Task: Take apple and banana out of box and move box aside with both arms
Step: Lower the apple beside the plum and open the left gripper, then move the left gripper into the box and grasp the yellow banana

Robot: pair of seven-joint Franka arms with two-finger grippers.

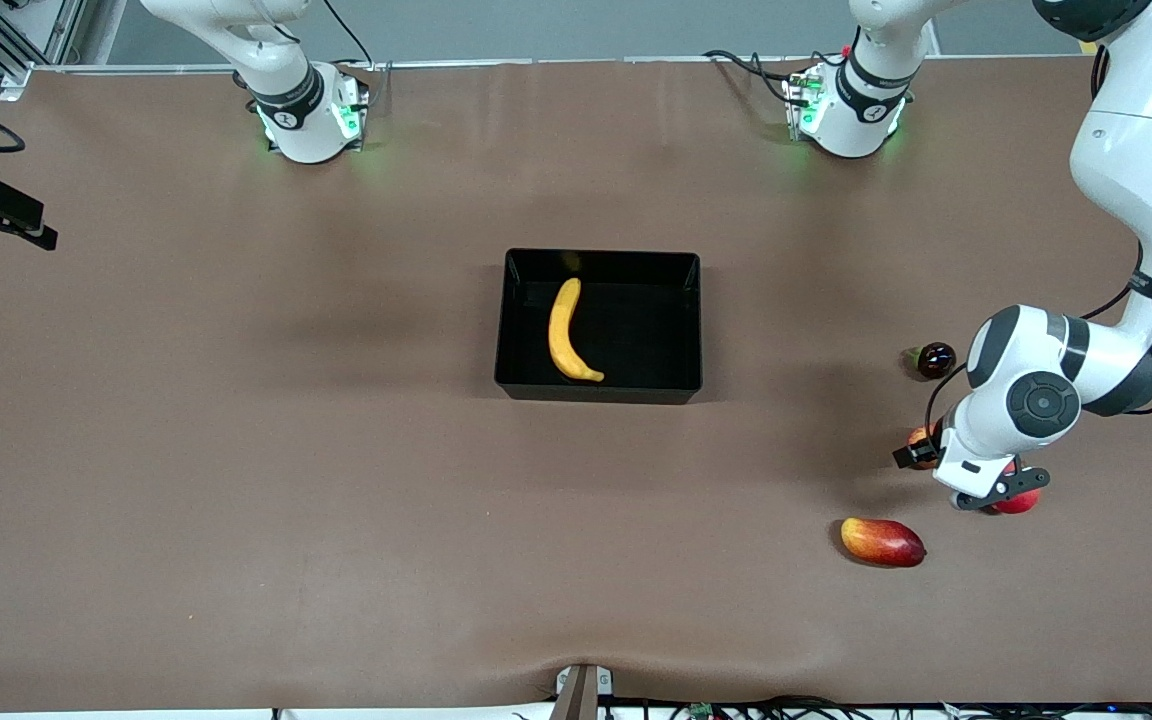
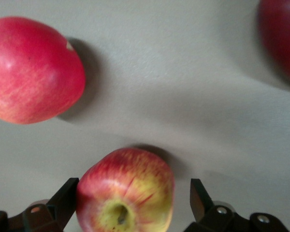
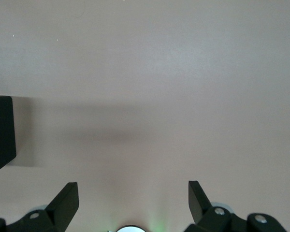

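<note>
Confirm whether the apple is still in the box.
No: the apple sits on the table between the open left gripper fingers; the box holds only the banana.

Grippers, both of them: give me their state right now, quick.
Left gripper: open, fingers either side of the small red-and-yellow streaked apple on the table, not gripping it.
Right gripper: open, holding nothing, waiting over bare table.

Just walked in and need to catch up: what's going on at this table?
The left claw stands open around the apple, which sits on the table toward the left arm's end, among other red fruit and a mango. The banana lies in the black box mid-table. The right claw is open over bare table and waits.
</note>
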